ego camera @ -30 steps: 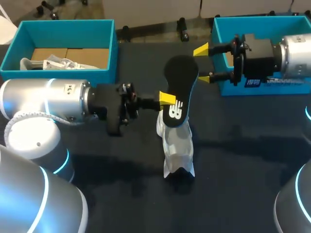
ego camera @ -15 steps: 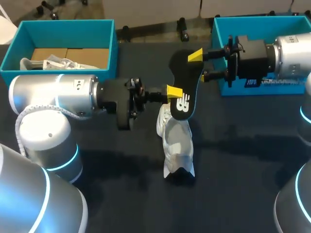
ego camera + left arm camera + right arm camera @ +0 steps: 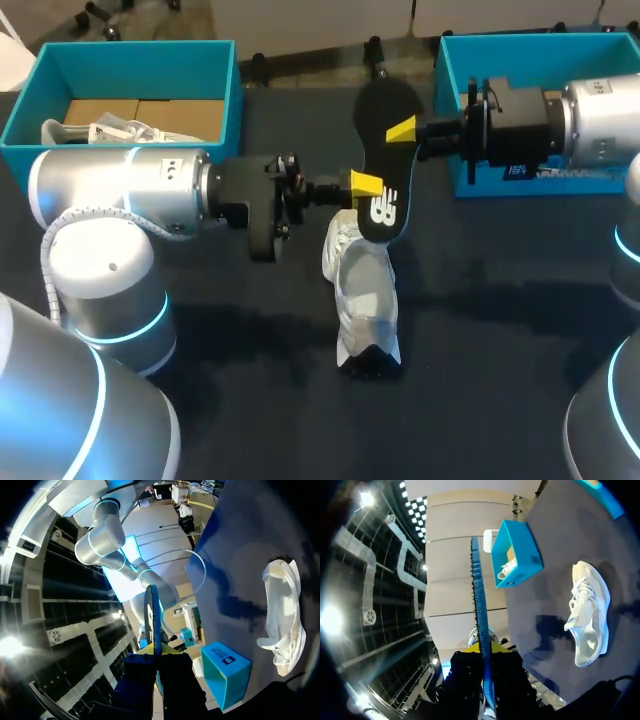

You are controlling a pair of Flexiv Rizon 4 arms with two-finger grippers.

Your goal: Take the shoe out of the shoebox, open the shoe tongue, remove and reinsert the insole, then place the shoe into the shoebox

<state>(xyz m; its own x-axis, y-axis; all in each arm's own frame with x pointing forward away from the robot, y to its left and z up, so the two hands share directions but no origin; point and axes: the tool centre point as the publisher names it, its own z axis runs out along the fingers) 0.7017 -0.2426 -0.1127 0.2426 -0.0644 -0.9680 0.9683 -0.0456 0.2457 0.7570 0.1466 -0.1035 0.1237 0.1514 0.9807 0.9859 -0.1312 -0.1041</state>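
At the far left corner of the dark counter [image 3: 500,330] stands the left teal box [image 3: 130,70], open on top. Something white [image 3: 110,130] lies on its brown floor. The right wrist view shows the same box [image 3: 515,555] well beyond the shoe [image 3: 587,615].

The left arm [image 3: 120,195] comes in level across the counter. The left gripper [image 3: 368,186] has its fingers clenched on the near part of the insole [image 3: 378,110], just above the white logo. In the left wrist view the insole [image 3: 152,620] stands edge-on between the 2 fingers of that gripper [image 3: 157,652].

The black insole is held flat in the air by both grippers. Its near end hangs just over the shoe [image 3: 362,300], and its rounded end points to the far side of the counter. The white shoe rests on the counter below, near the middle, outside both boxes. The left wrist view shows it lying alone [image 3: 282,615] on the dark surface.

The right gripper [image 3: 403,132] is clamped on the middle of the insole from the other side. The right wrist view shows the insole's blue edge [image 3: 480,595] running straight out between the fingers of that gripper [image 3: 482,652]. The right arm [image 3: 600,115] lies across the right teal box [image 3: 540,60] at the far right corner, also seen in the left wrist view [image 3: 225,672].
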